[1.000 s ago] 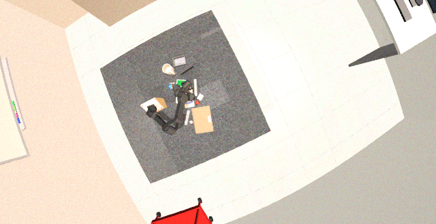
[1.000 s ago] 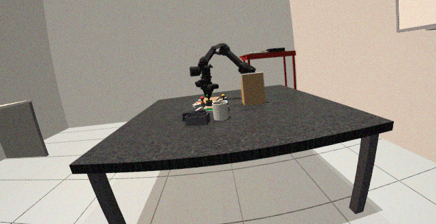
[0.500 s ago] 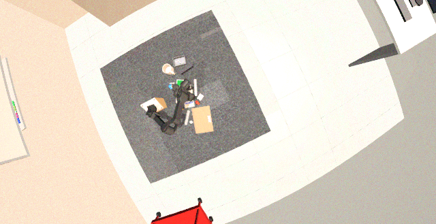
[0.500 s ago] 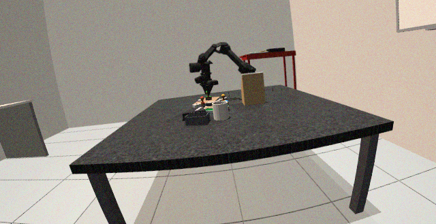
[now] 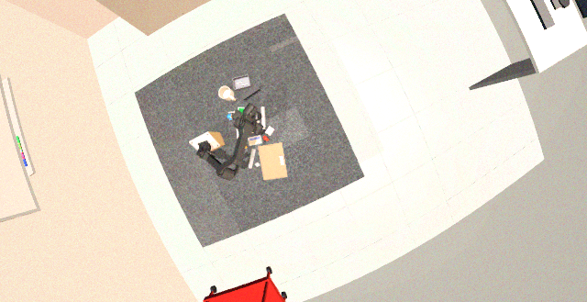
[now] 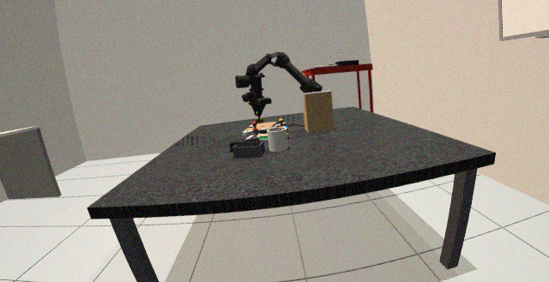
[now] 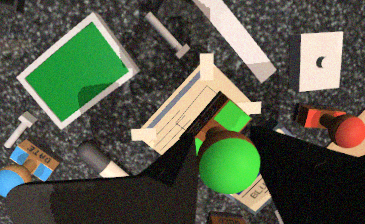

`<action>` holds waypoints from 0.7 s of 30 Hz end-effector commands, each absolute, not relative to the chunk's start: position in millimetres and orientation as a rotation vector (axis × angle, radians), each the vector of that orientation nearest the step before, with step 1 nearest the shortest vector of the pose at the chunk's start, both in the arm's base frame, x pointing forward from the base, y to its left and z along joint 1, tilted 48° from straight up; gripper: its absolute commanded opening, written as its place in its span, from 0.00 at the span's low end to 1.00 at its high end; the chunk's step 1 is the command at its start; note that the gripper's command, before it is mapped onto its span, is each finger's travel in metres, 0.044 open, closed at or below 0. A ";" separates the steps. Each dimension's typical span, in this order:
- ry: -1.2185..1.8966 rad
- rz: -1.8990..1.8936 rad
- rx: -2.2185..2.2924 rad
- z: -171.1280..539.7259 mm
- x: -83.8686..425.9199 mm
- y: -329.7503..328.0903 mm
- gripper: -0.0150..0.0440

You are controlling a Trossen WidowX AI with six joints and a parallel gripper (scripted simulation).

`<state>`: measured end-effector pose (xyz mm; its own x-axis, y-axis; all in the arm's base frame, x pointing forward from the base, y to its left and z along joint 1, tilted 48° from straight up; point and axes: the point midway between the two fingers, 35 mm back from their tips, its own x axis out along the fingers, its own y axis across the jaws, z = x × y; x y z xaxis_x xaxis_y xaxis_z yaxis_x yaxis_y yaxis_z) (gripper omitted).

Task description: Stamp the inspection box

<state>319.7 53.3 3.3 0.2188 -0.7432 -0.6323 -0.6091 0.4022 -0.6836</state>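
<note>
My gripper (image 7: 222, 138) (image 6: 258, 114) is shut on the green-knobbed stamp (image 7: 229, 165), whose block has green sides and a dark edge. The stamp hangs upright above the card, clear of it. The card (image 7: 165, 119) is buff with a blue-grey stripe and pale tape at its corners. Its thin box outline is partly hidden by the stamp, and no print shows on the visible part. The pad (image 7: 78, 70) (image 5: 241, 109), green in a pale frame, lies left of the card in the wrist view. The stamp's face is hidden.
A blue-knobbed DATE stamp (image 7: 34, 156), a red-knobbed stamp (image 7: 347, 131), a white box (image 7: 321, 61) and a pale bar (image 7: 240, 40) lie around the card. A mug (image 5: 226, 93) (image 6: 278, 141), a dark tray (image 5: 241, 82) (image 6: 249, 150) and a tan board (image 5: 272, 160) stand farther out.
</note>
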 end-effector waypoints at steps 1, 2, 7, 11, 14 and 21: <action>1.470 -0.137 -1.279 -6.5 326.9 65.4 0.25; 1.469 -0.137 -1.279 -8.7 329.1 68.5 0.25; 1.468 -0.136 -1.277 -20.7 338.9 83.6 0.25; 1.468 -0.136 -1.275 -31.2 345.7 95.5 0.25; 1.467 -0.137 -1.274 -39.5 350.3 104.4 0.25; 1.466 -0.138 -1.272 -60.4 358.6 124.5 0.25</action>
